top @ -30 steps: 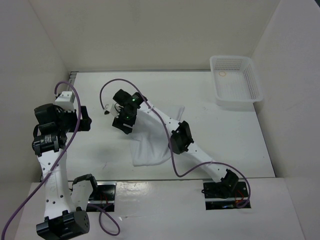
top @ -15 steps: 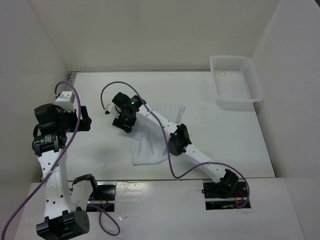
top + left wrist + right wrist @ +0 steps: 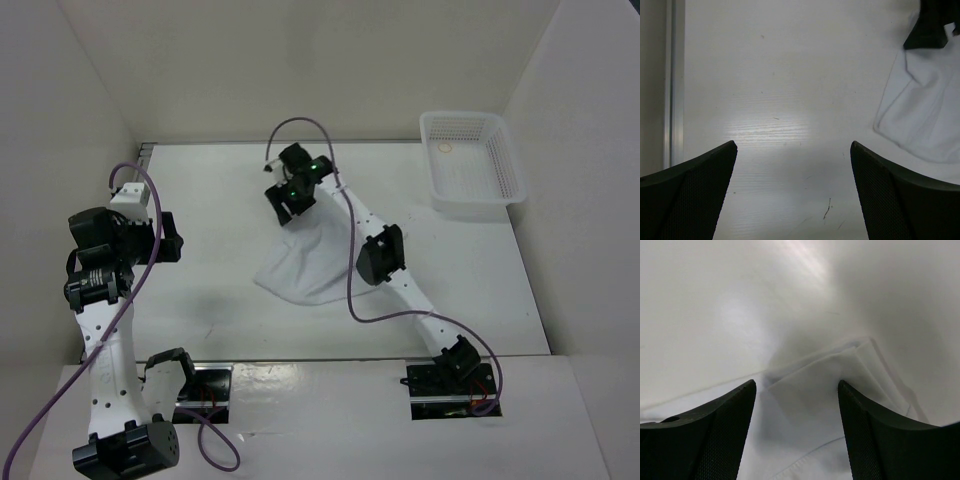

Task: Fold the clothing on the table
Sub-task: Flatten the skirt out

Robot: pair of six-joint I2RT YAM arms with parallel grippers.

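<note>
The white clothing (image 3: 305, 265) lies rumpled on the table (image 3: 200, 190), drawn to a narrow point at its far end. My right gripper (image 3: 289, 205) is down on that far end, open. In the right wrist view the clothing (image 3: 805, 405) lies under the right gripper (image 3: 797, 382), and a folded corner reaches the right fingertip (image 3: 852, 405). Far to the left, my left gripper (image 3: 168, 240) stands open and holds nothing. The left wrist view shows it (image 3: 792, 144) over bare table with the clothing (image 3: 925, 115) at upper right.
A white mesh basket (image 3: 508, 165) stands at the back right corner with a small ring inside. A metal rail (image 3: 674, 75) runs along the table's left edge. White walls close in the table on three sides.
My right gripper has swung from the cloth's left side toward the back and right. The clothing has shifted with it, from a rough rectangle to a shape tapering toward the gripper. The left arm is still.
</note>
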